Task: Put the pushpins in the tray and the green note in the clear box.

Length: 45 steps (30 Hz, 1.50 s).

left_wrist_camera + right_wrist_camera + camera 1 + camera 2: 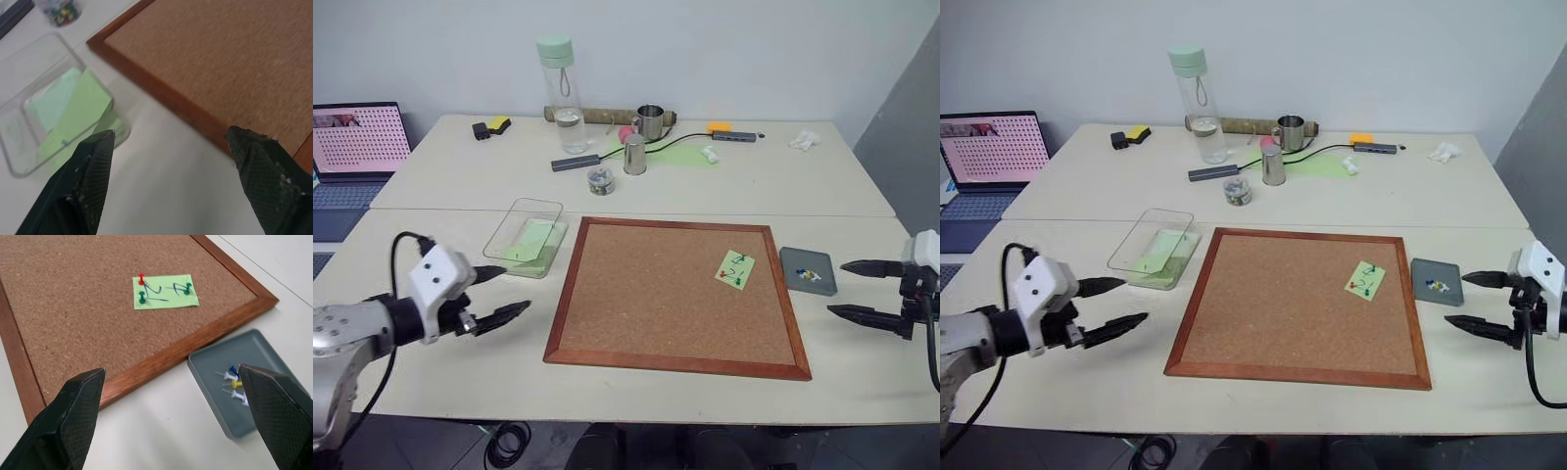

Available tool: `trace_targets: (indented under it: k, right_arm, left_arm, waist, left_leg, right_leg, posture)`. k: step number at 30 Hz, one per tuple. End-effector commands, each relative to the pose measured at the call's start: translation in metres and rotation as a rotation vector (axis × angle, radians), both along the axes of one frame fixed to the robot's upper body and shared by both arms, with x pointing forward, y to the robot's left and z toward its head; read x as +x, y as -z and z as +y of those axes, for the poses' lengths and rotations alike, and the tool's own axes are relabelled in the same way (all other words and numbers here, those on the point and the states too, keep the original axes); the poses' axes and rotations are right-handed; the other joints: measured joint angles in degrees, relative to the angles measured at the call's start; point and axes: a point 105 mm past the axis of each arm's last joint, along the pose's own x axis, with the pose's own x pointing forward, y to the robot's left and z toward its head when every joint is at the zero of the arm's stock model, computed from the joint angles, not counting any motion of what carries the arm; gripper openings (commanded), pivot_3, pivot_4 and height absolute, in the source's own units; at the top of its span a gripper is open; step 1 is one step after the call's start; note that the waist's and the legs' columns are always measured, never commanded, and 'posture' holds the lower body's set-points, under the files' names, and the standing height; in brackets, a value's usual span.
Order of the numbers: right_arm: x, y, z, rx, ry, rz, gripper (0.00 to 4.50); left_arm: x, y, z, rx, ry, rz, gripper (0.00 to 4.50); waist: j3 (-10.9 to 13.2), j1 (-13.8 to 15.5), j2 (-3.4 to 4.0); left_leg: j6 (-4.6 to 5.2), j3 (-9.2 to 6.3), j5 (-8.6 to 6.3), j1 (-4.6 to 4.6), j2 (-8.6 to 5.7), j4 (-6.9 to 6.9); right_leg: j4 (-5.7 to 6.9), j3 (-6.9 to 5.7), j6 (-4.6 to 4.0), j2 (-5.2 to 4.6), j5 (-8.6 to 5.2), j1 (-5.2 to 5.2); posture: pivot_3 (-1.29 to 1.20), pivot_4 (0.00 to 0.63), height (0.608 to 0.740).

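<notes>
Two containers flank the cork board [677, 294] on our table [783, 191]. On our right, just beside the board's frame, sits the tray [254, 355], and in it we see a few loose pins [234, 383] with blue, yellow and white heads lying near the middle. On our left, just off the board's far left corner, stands the clear box [525, 236]; inside it lies a larger pale-green sheet [73, 115], tilted with one edge propped up toward a wall.

The green note [165, 292] is not in that box. It is fixed to the cork toward the board's right side, near the tray, and it bears dark marks. Three pushpins [142, 297] stand in it: one red and one green close together at one end, another green one at the other end.

Our left gripper [501, 294] hangs over bare table in front of the clear box, its fingers spread apart and holding nothing. Our right gripper [852, 290] hovers just right of the tray, its fingers also wide apart and empty.

Farther back on the table stand a small round jar of mixed pins [600, 179], a tall clear water bottle [562, 96] with a little water at the bottom, and two metal cups [643, 137] by a green mat.
</notes>
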Motion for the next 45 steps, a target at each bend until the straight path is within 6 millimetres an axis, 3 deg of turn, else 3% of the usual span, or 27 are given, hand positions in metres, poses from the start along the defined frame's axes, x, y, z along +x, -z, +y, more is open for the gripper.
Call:
trace_targets:
  k: [1, 13, 21, 23, 26, 32, 41, 44, 45]
  right_arm:
    - [0.001, -0.014, 0.014, 0.013, -0.045, -0.056, 4.5]
    - [0.014, -0.018, 0.059, 0.078, -0.134, -0.113, 4.5]
    - [0.033, -0.016, 0.081, 0.108, -0.153, -0.154, 4.5]
    - [0.041, -0.015, 0.085, 0.112, -0.148, -0.168, 4.5]
    - [0.056, -0.01, 0.088, 0.099, -0.116, -0.183, 4.5]
    - [0.087, 0.013, 0.096, 0.069, -0.062, -0.177, 4.5]
    - [0.11, 0.03, 0.091, 0.058, -0.009, -0.188, 4.5]
    - [0.113, 0.034, 0.087, 0.067, 0.003, -0.179, 4.15]
    - [0.113, 0.036, 0.086, 0.068, 0.002, -0.176, 3.84]
  left_arm:
    - [0.0, -0.002, -0.036, -0.026, 0.124, -0.02, 3.18]
    - [0.018, 0.024, -0.118, -0.121, 0.369, -0.02, 1.82]
    - [0.03, 0.038, -0.159, -0.182, 0.462, -0.012, 0.26]
    - [0.035, 0.042, -0.165, -0.196, 0.46, -0.014, 0.08]
    - [0.044, 0.048, -0.174, -0.214, 0.449, -0.015, 0.08]
    - [0.057, 0.081, -0.182, -0.186, 0.406, 0.013, 0.08]
    - [0.055, 0.095, -0.186, -0.16, 0.414, 0.033, 0.08]
    - [0.054, 0.096, -0.184, -0.16, 0.405, 0.032, 0.0]
    - [0.054, 0.096, -0.184, -0.16, 0.401, 0.032, 0.0]
  waist:
    - [0.0, -0.04, 0.0]
    - [0.01, -0.02, -0.04]
    - [0.01, -0.03, -0.06]
    - [0.01, -0.06, -0.06]
    - [0.01, -0.05, -0.07]
    - [-0.01, -0.15, -0.08]
    - [-0.06, 0.16, -0.05]
    - [-0.07, 0.22, -0.04]
    - [-0.07, 0.21, -0.04]
  left_leg:
    - [0.0, 0.0, 0.0, 0.0, 0.0, 0.0]
    - [0.0, 0.01, 0.01, 0.0, -0.04, 0.06]
    - [-0.01, 0.0, 0.01, -0.04, -0.05, 0.09]
    - [-0.01, -0.01, 0.01, -0.04, -0.05, 0.09]
    - [-0.02, -0.01, 0.02, -0.04, -0.05, 0.11]
    - [-0.04, 0.0, 0.03, -0.02, -0.07, 0.12]
    - [-0.04, 0.01, 0.04, -0.02, -0.1, 0.16]
    - [-0.04, 0.01, 0.04, -0.02, -0.1, 0.16]
    - [-0.04, 0.02, 0.04, -0.01, -0.1, 0.16]
  right_leg:
    - [0.0, 0.01, 0.0, 0.0, 0.0, 0.0]
    - [0.06, 0.01, 0.01, 0.03, 0.0, 0.01]
    - [0.07, 0.01, 0.01, 0.03, 0.0, -0.02]
    - [0.07, 0.0, 0.01, 0.03, 0.0, -0.02]
    - [0.1, -0.01, 0.01, 0.03, 0.0, -0.02]
    - [0.11, 0.01, 0.01, 0.04, 0.01, -0.04]
    - [0.14, 0.03, 0.02, 0.02, 0.01, -0.03]
    - [0.14, 0.04, 0.02, 0.01, 0.01, -0.03]
    - [0.14, 0.04, 0.02, 0.02, 0.01, -0.02]
  posture:
    - [0.0, 0.15, 0.74]
    - [0.0, 0.15, 0.74]
    - [0.0, 0.15, 0.74]
    - [0.0, 0.15, 0.74]
    - [0.0, 0.15, 0.74]
    - [0.0, 0.15, 0.74]
    - [0.0, 0.15, 0.74]
    - [0.0, 0.15, 0.74]
    - [0.0, 0.15, 0.74]
